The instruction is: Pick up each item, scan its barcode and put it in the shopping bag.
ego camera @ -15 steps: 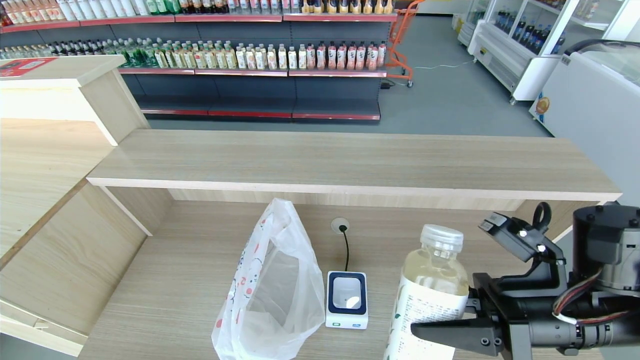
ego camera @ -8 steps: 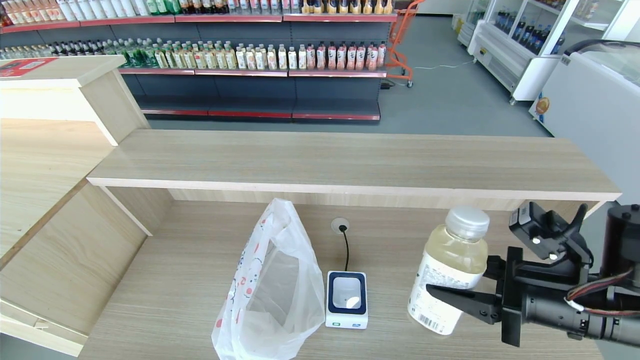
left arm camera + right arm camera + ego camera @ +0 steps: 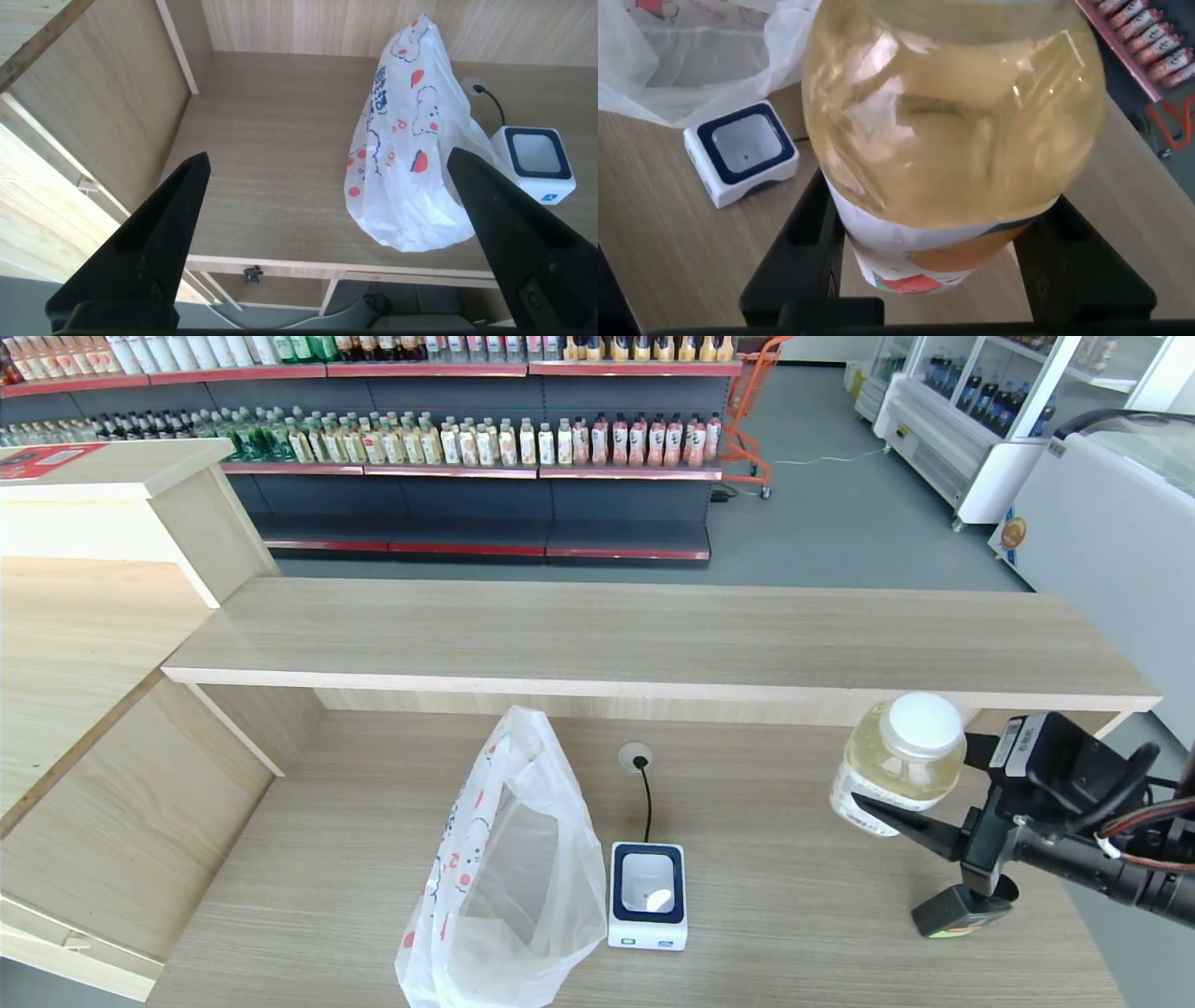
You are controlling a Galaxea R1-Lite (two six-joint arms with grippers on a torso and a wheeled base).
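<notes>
The right gripper [image 3: 878,793] clamps the bottle [image 3: 901,756] across its labelled body, above the right part of the counter [image 3: 803,915] and well apart from the scanner [image 3: 648,893]. This side grip probably leaves the label free to turn toward the scanner window. The bag [image 3: 504,868] stands just beside the scanner, likely so the drop follows the scan directly. The bottle's long axis is steeply tilted: white cap up and toward the robot, base down and away. The left gripper [image 3: 322,243] hangs over the counter's near left edge, fingers wide, empty.
</notes>
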